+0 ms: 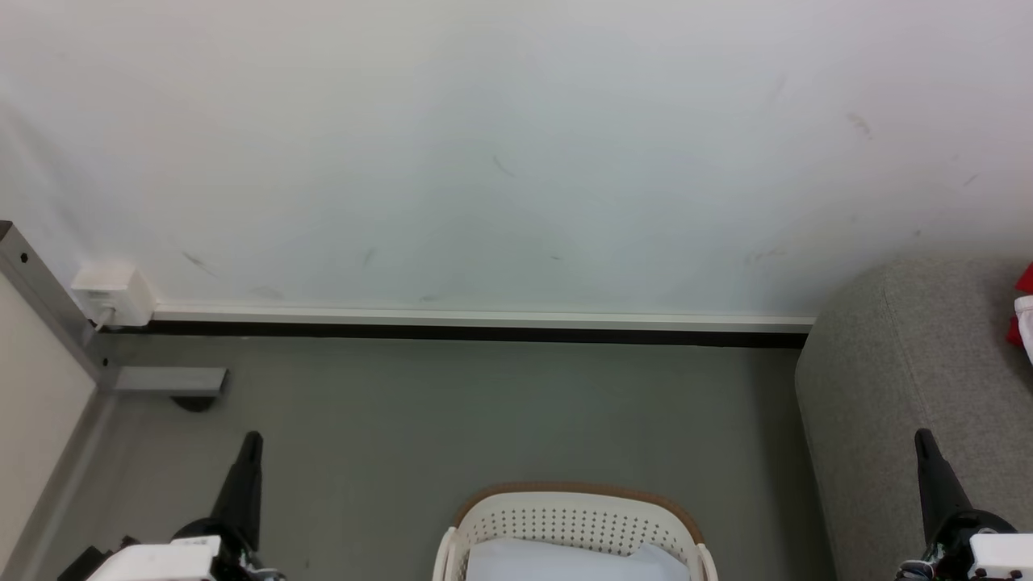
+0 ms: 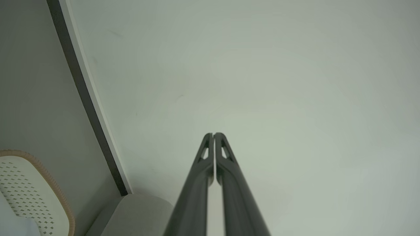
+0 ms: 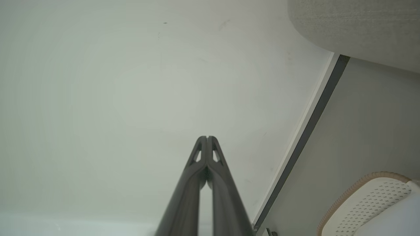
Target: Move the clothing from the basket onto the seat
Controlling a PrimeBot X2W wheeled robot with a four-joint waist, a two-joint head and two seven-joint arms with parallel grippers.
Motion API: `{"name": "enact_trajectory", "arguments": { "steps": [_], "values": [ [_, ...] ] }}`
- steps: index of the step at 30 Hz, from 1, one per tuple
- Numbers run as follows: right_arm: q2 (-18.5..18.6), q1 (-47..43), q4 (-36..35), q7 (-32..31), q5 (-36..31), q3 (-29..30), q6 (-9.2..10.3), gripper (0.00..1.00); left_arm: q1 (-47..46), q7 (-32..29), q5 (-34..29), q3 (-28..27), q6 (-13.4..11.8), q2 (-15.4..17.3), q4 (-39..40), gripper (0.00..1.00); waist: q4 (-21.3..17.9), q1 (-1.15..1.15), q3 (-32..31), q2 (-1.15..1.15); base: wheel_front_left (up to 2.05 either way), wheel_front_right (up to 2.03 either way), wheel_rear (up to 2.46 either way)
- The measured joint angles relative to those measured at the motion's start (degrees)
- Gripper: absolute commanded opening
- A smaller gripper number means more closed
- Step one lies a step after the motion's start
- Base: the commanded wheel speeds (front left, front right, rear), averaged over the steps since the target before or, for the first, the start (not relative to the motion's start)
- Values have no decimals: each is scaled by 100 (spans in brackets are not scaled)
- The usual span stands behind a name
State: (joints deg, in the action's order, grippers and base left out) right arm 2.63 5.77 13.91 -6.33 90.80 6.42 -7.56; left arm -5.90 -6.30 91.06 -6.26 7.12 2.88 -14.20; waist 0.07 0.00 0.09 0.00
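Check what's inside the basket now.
A pale white-blue sheet lies inside the basket. Anything beneath it is covered, and the basket's near part is cut off by the frame.

The oval white plastic laundry basket [image 1: 573, 520] looks smooth and faintly glossy, its brown rim braided in texture. The large light grey sofa seat [image 1: 888, 363] is coarse, matt woven cloth, and the red and white clothing [image 1: 1026, 281] on it looks like soft fabric. The left gripper [image 2: 213, 134] and right gripper [image 3: 207, 137] are dark matt plastic; the grey floor [image 1: 484, 403] is smooth and matt, the white wall [image 1: 484, 161] matt and scuffed.
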Motion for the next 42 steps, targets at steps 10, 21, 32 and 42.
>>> {"name": "enact_trajectory", "arguments": {
  "steps": [10,21,32,42],
  "values": [
    [1,12,7,-19,156,1,0,0,-12,-24,91,-42,42,-10,9,0,-8,0,9,0,0,0,0],
    [1,13,7,-19,156,1,0,0,-13,-24,91,-42,42,-11,9,0,-8,0,9,0,0,0,0],
    [1,13,7,-19,156,1,0,0,-13,-24,91,-42,42,-11,9,0,-7,0,9,0,0,0,0],
    [1,13,7,-19,156,1,0,0,-13,-24,91,-42,42,-11,9,0,-7,0,9,0,0,0,0]
  ]
}}
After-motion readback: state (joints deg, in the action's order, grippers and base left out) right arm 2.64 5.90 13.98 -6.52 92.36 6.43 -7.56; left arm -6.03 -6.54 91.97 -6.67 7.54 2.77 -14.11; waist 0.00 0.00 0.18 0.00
